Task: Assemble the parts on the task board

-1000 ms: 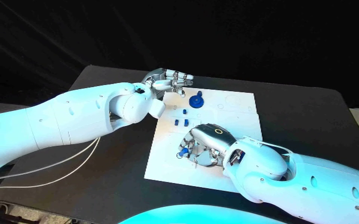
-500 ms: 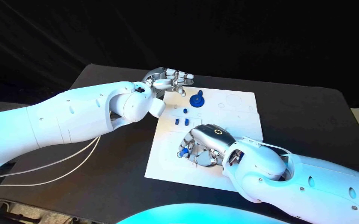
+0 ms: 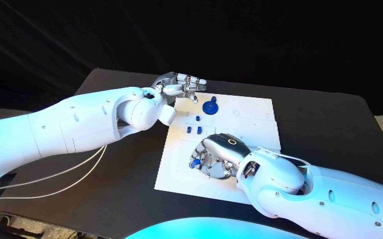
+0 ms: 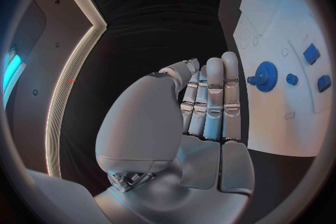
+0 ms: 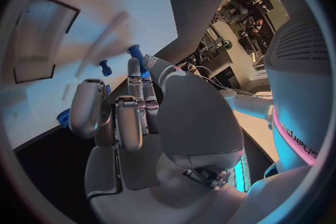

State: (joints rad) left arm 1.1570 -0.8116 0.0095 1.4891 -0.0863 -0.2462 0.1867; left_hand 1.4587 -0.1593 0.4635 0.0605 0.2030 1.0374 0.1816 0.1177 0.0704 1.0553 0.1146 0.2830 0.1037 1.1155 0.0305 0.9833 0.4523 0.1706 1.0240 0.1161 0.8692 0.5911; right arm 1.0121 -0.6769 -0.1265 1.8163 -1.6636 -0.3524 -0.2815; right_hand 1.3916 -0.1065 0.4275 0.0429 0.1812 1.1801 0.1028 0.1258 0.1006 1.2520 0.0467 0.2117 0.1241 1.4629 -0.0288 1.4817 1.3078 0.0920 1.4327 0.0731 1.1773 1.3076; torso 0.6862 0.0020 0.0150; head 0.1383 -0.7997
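Observation:
The white task board (image 3: 255, 134) lies in the middle of the table. A blue gear (image 3: 210, 108) stands near its far edge, with small blue pegs (image 3: 189, 130) just in front of it. My right hand (image 3: 215, 157) is held well above the board's near half and pinches a small blue part (image 3: 194, 163) between thumb and finger; the right wrist view shows that part (image 5: 136, 50) at the fingertips (image 5: 133, 67). My left hand (image 3: 180, 86) hovers at the board's far left corner and holds nothing, its fingers (image 4: 213, 95) straight. The gear (image 4: 266, 75) lies beside it.
The black table (image 3: 104, 156) runs bare to the left and right of the board. White cables (image 3: 72, 181) hang under my left arm. The blue pegs (image 4: 311, 54) stand on the board in front of the gear.
My right hand has shifted very slightly over the board with the blue part. The left hand has stayed in place.

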